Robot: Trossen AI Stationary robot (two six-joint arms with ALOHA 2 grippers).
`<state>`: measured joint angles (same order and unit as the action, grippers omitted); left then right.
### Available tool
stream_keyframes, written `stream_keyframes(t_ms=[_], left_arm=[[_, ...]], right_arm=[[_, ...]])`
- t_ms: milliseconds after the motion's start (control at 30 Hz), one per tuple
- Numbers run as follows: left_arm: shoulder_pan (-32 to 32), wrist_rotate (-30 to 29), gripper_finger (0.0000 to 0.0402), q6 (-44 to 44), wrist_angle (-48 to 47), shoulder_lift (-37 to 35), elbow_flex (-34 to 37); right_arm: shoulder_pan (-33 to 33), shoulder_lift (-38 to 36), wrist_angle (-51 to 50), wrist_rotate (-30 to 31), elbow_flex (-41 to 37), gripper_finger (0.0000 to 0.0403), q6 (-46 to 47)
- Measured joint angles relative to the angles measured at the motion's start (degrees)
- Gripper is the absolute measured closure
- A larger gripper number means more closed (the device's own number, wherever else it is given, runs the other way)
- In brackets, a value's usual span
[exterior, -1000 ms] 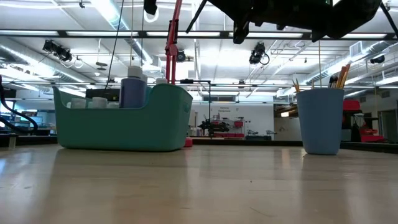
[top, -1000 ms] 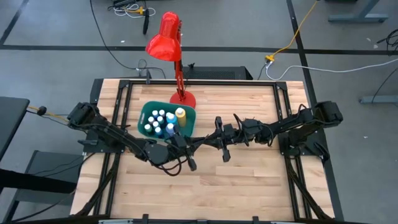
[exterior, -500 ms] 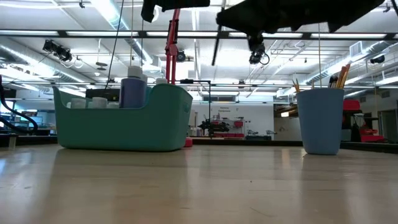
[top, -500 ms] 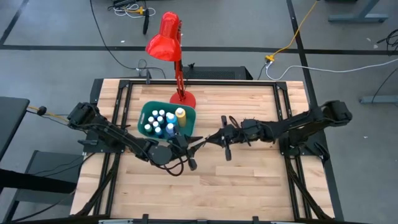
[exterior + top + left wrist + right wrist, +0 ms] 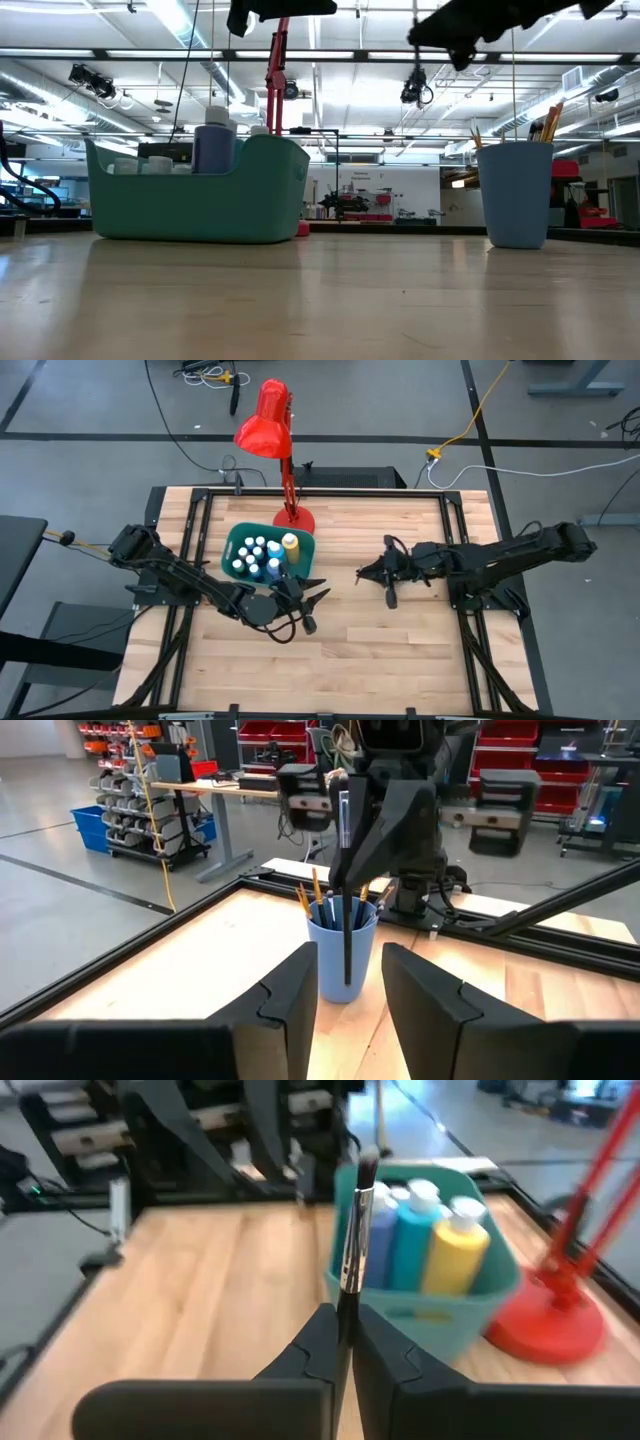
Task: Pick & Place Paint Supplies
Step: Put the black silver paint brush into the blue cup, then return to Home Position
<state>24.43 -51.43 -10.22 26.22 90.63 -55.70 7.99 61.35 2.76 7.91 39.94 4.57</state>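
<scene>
Right end effector (image 5: 342, 1342) pinched tight on a thin dark-handled brush (image 5: 355, 1240), bristles up, raised above the surface (image 5: 350, 650) near the blue cup (image 5: 342, 948) of brushes. Left end effector (image 5: 345, 982) parted narrowly, holding nothing, just beside the teal bin (image 5: 232, 545) packed with white-capped paint bottles (image 5: 258, 555) and the yellow bottle (image 5: 290, 543).

Two dark, nearly black robot arms, each built of slim jointed segments with rounded housings at the joints. Thin black cables loop loosely along both arms (most visibly near the wrists). The left gripper (image 5: 312, 592) and right gripper (image 5: 372, 570) each end in two matte black fingers (image 5: 292, 995), broad and blocky at the base with angular, stepped inner edges.
</scene>
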Motion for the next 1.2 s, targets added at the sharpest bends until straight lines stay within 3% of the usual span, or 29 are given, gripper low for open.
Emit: stream_keyframes(t_ms=[333, 600, 867, 1067, 1200], left_arm=[[0.0, 0.0, 0.0277, -0.1, -0.3, 0.0, 0.0], [-0.1, -0.1, 0.0277, -0.1, -0.5, 0.0, 0.0], [-0.5, -0.2, 0.0277, -0.1, -0.9, 0.0, 0.0], [-1.2, -0.2, 0.0277, -1.8, -0.9, 0.0, 0.0], [-1.2, -0.2, 0.0277, -2.4, -1.1, 0.0, 0.0]], right_arm=[[0.0, -13.6, -23.9, 10.4, 0.0, 0.0385, 4.9], [0.0, -18.1, -39.4, 19.6, 0.0, 0.0385, 6.8], [0.0, -17.1, -44.8, 19.6, 0.0, 0.0379, 15.5], [0.0, -16.0, -44.8, 16.1, 0.0, 0.034, 16.0], [0.0, -15.2, -44.8, 17.1, 0.0, 0.0311, 16.0]])
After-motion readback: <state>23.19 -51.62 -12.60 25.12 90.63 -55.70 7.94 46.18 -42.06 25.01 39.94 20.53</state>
